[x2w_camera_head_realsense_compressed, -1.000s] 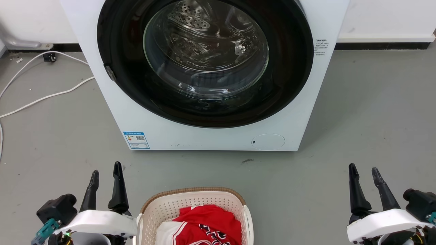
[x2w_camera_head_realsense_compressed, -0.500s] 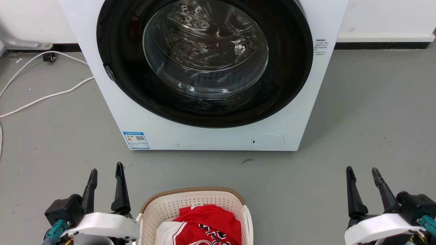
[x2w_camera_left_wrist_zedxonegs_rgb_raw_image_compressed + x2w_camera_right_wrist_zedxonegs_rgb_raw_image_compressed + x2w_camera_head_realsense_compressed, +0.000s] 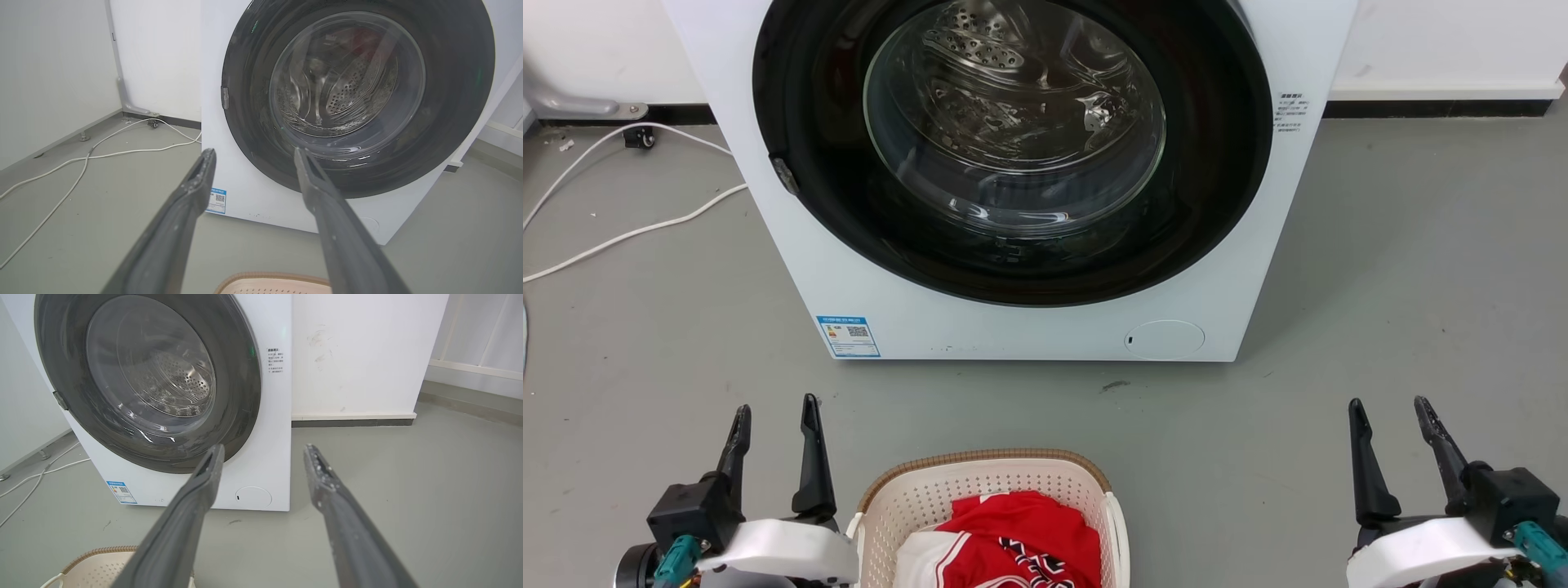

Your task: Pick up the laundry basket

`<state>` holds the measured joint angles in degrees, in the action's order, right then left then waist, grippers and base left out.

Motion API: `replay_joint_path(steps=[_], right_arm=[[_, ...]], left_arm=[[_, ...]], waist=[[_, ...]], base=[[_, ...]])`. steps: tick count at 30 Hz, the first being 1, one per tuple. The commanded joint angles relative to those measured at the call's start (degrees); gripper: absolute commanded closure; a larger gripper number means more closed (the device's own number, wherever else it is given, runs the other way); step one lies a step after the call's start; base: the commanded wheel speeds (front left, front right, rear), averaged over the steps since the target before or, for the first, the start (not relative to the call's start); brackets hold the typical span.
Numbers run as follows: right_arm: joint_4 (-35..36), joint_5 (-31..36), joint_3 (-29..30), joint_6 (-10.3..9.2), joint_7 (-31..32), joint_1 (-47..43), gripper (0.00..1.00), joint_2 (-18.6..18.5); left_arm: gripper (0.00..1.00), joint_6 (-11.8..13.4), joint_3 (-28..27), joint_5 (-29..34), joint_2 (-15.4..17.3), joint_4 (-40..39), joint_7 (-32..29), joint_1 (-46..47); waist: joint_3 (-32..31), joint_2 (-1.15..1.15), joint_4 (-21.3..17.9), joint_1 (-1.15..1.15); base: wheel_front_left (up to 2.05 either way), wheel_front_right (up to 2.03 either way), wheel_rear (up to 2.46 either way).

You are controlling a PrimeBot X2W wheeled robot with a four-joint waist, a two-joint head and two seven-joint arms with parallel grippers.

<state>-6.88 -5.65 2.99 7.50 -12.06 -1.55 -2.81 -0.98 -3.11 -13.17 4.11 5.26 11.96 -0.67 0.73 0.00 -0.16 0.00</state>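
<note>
My left gripper (image 3: 774, 404), two long dark tapered fingers on a rounded white plastic wrist shell (image 3: 784, 547), sits at the lower left of the head view. Its fingers point away from me, spread apart with nothing between them. My right gripper (image 3: 1387, 402), built the same, mirrors it at the lower right, likewise spread and empty.

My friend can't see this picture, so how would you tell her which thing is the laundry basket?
Find the big white washing machine with the round glass door. On the grey floor in front of it sits the laundry basket. It is the cream plastic tub full of little holes, with a brown woven rim and red cloth inside.
</note>
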Motion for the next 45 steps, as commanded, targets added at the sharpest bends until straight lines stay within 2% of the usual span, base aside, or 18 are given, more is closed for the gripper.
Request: replay_joint_path(steps=[1,10,27,45], right_arm=[[0.38,1.61,0.05,-0.02,-0.53,-0.69,0.00,-0.12],[0.82,5.57,-0.21,-0.02,-1.53,-1.16,0.00,-0.12],[1.91,8.81,-0.34,-0.03,-3.26,-1.91,0.00,-0.11],[1.00,6.13,-0.21,-0.03,-3.16,-1.69,0.00,-0.11]], left_arm=[[0.00,0.17,-0.07,1.47,0.22,-0.60,0.54,-0.38],[0.00,0.86,-0.03,5.94,0.17,-0.75,1.62,-1.23],[0.00,1.53,-0.17,12.95,0.16,-1.64,3.39,-1.95],[0.00,0.17,-1.68,12.30,-0.79,0.11,3.27,-1.72]], waist=[[-0.03,0.00,0.03,0.00],[-0.17,0.00,-0.04,0.00],[-0.41,0.00,0.11,0.00],[-0.37,0.00,0.09,0.00]], base=[[0.00,0.00,0.00],[0.00,0.00,0.00],[0.00,0.00,0.00],[0.00,0.00,0.00]])
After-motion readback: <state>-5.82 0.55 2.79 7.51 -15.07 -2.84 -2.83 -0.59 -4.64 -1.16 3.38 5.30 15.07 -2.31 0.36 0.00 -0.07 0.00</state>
